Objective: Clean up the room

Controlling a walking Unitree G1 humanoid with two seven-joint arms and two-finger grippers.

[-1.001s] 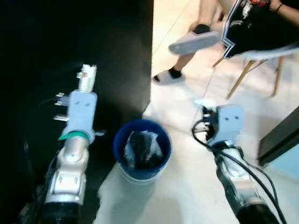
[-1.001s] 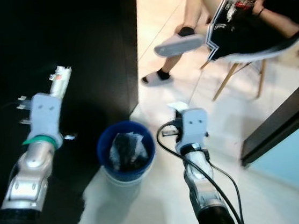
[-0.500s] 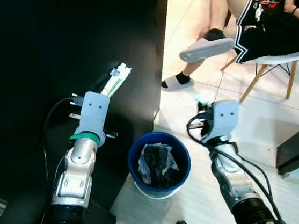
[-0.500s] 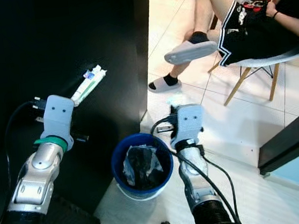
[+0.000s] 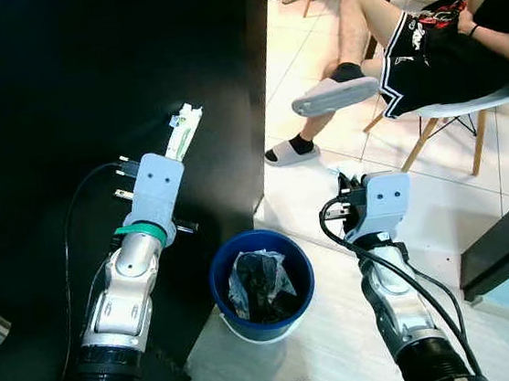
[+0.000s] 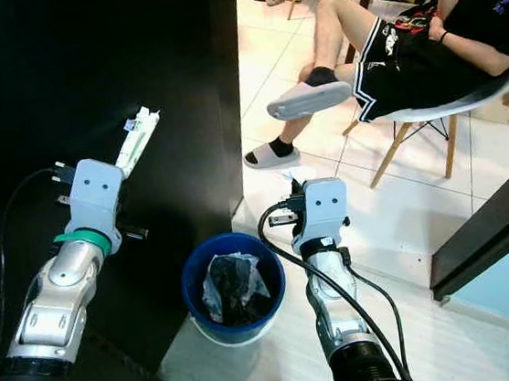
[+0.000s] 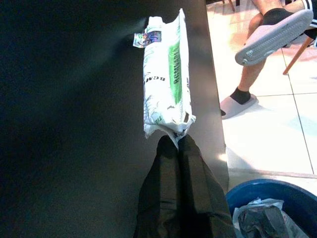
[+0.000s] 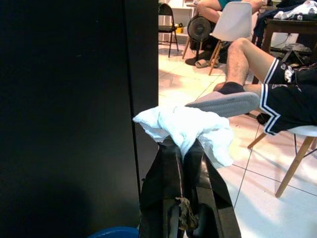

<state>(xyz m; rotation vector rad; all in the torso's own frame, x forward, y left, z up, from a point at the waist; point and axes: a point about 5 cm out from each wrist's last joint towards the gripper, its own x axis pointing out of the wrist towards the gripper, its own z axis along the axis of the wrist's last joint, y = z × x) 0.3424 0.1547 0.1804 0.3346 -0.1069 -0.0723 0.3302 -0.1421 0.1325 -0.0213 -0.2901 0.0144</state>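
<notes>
The left tool pinches a white wrapper and the right tool pinches a white tissue, so bring each right over the blue bin before letting go.

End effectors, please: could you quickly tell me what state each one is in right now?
Left end effector: closed on a white and green wrapper.
Right end effector: closed on a crumpled white tissue.
</notes>
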